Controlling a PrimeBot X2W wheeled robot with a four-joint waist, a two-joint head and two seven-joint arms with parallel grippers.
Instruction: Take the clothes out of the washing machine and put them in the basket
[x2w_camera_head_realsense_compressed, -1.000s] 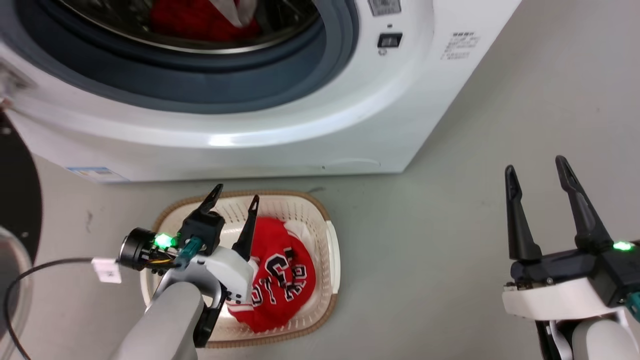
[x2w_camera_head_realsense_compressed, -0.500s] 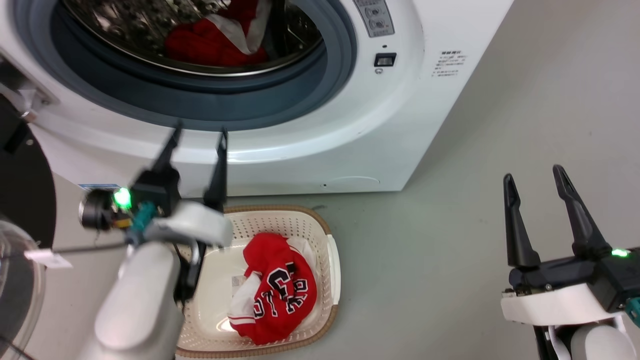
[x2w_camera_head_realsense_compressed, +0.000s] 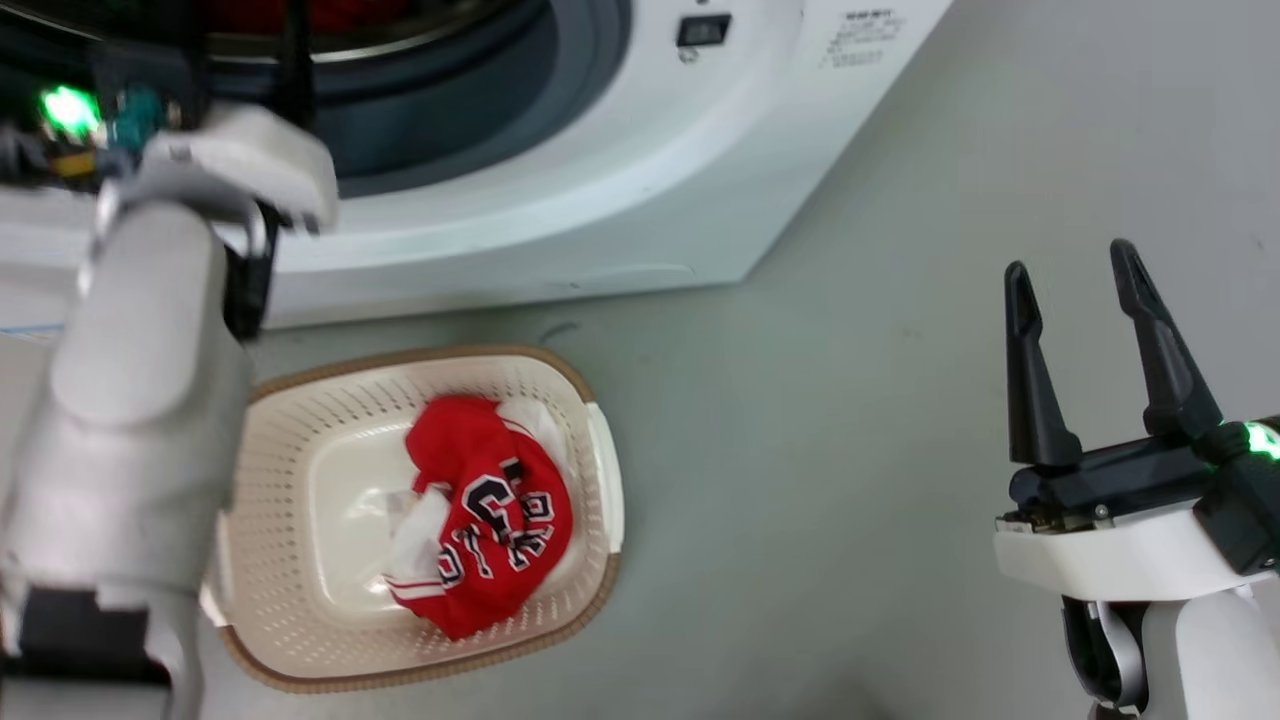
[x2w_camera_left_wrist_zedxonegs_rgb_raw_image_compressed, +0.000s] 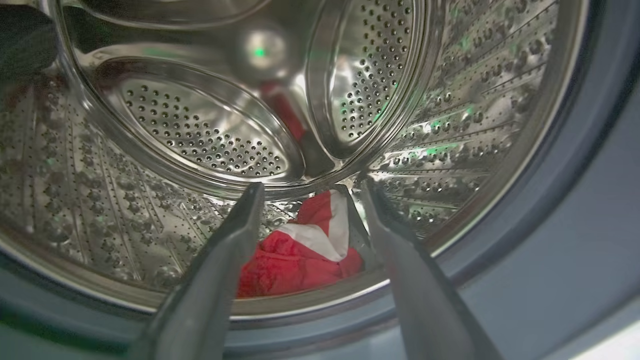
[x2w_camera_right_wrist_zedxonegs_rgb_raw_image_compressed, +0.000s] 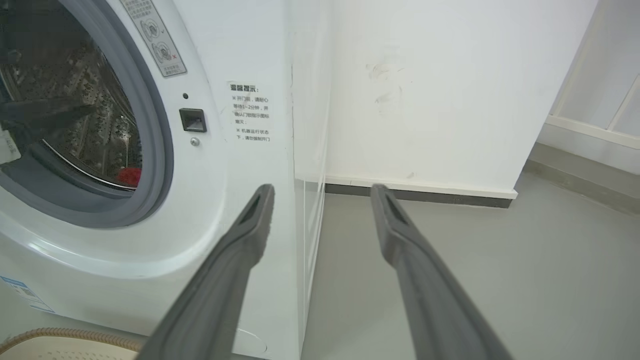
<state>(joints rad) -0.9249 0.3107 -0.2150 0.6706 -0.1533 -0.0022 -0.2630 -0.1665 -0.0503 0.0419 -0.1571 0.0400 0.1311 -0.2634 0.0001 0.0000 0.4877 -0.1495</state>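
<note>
Already one red jersey (x2w_camera_head_realsense_compressed: 480, 520) lies in the basket (x2w_camera_head_realsense_compressed: 420, 355); another red-and-white garment (x2w_camera_left_wrist_zedxonegs_rgb_raw_image_compressed: 300, 250) sits low in the washing machine's (x2w_camera_head_realsense_compressed: 600, 200) drum (x2w_camera_left_wrist_zedxonegs_rgb_raw_image_compressed: 200, 135), ahead of the left gripper's (x2w_camera_left_wrist_zedxonegs_rgb_raw_image_compressed: 310, 184) spread, empty fingers. A shallow pinch might drop it short of the basket. The left wrist view reveals the drum's inside; the head view places the basket and the open, empty right gripper (x2w_camera_head_realsense_compressed: 1070, 260).

A sticker (x2w_camera_right_wrist_zedxonegs_rgb_raw_image_compressed: 250, 112) on the washing machine (x2w_camera_right_wrist_zedxonegs_rgb_raw_image_compressed: 220, 210) carries Chinese print headed 温馨提示. The red jersey (x2w_camera_head_realsense_compressed: 485, 520) in the basket (x2w_camera_head_realsense_compressed: 290, 420) bears black-and-white block letters, too crumpled to read.
</note>
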